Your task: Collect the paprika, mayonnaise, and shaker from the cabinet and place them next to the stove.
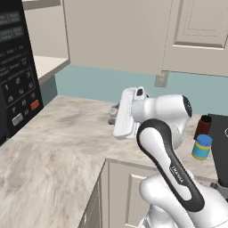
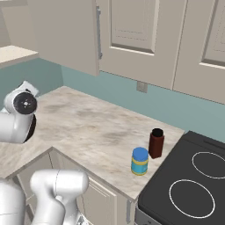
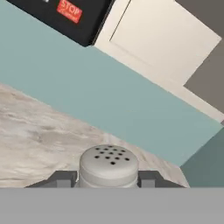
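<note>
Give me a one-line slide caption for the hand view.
Tool shut on the shaker, held above the marble counter facing the teal backsplash.

even flat lighting, faint shadows, sharp render

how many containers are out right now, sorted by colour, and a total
dark red: 1, the paprika on the counter by the stove
blue-lidded, yellow and blue: 1, the mayonnaise beside it
pale grey-white: 1, the shaker between the fingers of the gripper
total: 3
</note>
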{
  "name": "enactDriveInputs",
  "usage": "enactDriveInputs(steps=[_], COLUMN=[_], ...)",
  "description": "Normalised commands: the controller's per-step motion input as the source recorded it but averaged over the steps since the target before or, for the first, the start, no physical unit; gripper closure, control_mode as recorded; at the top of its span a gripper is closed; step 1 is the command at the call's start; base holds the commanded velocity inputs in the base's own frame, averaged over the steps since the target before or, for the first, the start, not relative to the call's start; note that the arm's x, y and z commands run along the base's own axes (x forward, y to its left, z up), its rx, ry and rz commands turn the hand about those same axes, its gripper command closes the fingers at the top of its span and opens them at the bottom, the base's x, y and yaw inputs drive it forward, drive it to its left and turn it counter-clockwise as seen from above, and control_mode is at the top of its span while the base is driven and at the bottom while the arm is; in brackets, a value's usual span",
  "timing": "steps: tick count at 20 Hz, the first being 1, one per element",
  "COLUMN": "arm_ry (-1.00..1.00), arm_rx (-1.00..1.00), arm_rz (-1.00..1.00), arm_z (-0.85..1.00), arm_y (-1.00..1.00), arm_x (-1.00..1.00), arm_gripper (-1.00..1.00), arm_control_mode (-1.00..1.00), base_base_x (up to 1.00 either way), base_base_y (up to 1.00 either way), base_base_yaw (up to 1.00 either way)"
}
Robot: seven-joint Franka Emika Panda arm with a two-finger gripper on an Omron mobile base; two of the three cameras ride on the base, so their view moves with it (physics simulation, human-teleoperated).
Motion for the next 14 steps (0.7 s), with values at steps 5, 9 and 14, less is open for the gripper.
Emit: enactDriveInputs(steps=[5, 9, 14], arm_ry=[0.17, 0.18, 0.17], arm_rx=[0.01, 0.04, 0.06], arm_rz=[-0.46, -0.32, -0.22], arm_z=[-0.27, -0.25, -0.24], arm_y=[-0.77, -1.0, -1.0], arm_x=[0.28, 0.38, 0.42], arm_gripper=[1.0, 1.0, 1.0], arm_control_mode=[-1.0, -1.0, -1.0], base_base_x=[0.0, 0.0, 0.0], base_base_y=[0.0, 0.0, 0.0], base_base_yaw=[0.0, 0.0, 0.0])
